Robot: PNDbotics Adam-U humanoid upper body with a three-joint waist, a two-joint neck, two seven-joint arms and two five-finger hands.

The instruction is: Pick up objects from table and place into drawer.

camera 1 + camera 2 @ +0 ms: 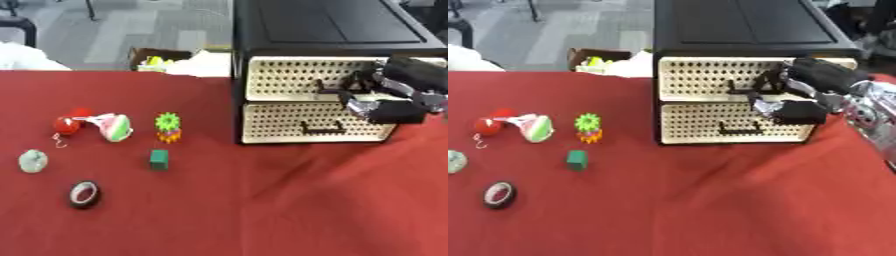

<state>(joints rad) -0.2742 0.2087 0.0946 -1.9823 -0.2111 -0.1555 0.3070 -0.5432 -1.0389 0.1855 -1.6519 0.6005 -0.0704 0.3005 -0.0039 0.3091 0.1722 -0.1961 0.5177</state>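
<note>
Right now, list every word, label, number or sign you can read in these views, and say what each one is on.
None: no readable text shows in either view.
Drawer cabinet: perforated fronts and black handles, no label or number.
Tape roll: no print can be made out.
Box on the floor behind the table: too blurred to tell if it carries print.
Toys on the red cloth: plain colours only.

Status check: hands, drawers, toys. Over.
Right robot hand at top drawer handle, grip unclear. Left hand not in view. Both drawers shut. Toys on the red cloth, nothing in the way.
</note>
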